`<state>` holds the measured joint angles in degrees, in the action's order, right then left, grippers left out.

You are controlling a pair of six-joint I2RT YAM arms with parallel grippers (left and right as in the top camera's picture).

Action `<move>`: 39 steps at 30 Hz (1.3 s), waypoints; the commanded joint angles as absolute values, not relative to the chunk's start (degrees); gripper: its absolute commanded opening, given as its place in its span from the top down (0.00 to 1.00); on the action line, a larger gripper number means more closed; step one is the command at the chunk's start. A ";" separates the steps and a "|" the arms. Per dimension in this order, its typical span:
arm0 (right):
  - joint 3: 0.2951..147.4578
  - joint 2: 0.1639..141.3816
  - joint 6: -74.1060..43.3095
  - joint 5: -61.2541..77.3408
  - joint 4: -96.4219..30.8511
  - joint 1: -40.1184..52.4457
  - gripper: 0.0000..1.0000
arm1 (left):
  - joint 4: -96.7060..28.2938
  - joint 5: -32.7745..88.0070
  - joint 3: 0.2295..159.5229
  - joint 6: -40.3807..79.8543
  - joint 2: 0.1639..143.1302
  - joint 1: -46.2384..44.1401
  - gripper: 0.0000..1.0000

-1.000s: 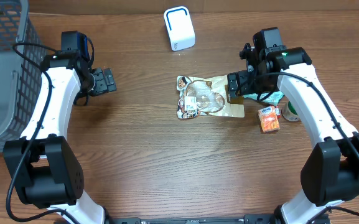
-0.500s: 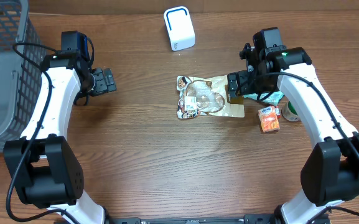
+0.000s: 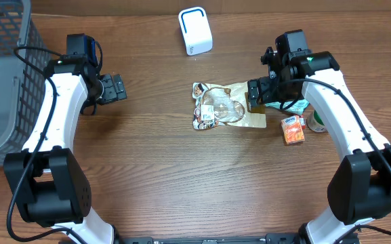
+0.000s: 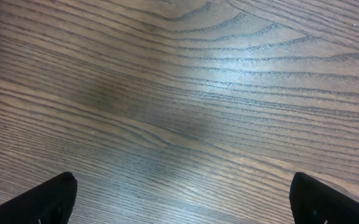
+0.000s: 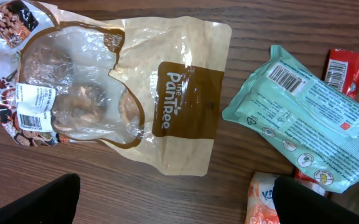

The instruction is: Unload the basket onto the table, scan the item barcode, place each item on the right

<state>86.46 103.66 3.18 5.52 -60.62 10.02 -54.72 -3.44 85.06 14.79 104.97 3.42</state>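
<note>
Currently, the snack pouch (image 5: 123,93) lies flat at mid-table with its barcode label (image 5: 33,115) facing up, well apart from the white scanner (image 3: 195,30). Nothing is lifted yet, so pickup, presentation and scanning are all judged outstanding. The right gripper (image 3: 256,95) hangs above the pouch's right end, jaws fully spread and empty. The left gripper (image 3: 114,88), equally wide and empty, hovers over bare table (image 4: 185,93).

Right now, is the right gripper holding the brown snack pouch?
No, the right gripper hangs open above the brown snack pouch without touching it.
</note>
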 commanded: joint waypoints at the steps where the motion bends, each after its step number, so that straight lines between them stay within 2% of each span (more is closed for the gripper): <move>1: 86.19 103.18 2.96 5.21 -60.34 10.09 0.00 | -54.78 -4.01 85.65 14.13 99.57 0.82 0.00; 12: 86.19 103.18 2.96 5.21 -60.34 10.09 0.00 | -54.81 -4.01 85.65 14.13 83.57 -6.22 0.00; 27: 86.19 103.18 2.96 5.21 -60.31 10.09 0.00 | -55.68 -4.01 85.60 14.13 79.00 -7.38 0.00; 39: 86.19 103.18 2.96 5.21 -60.34 10.11 0.00 | -55.68 -4.01 85.60 14.13 58.30 -7.05 0.00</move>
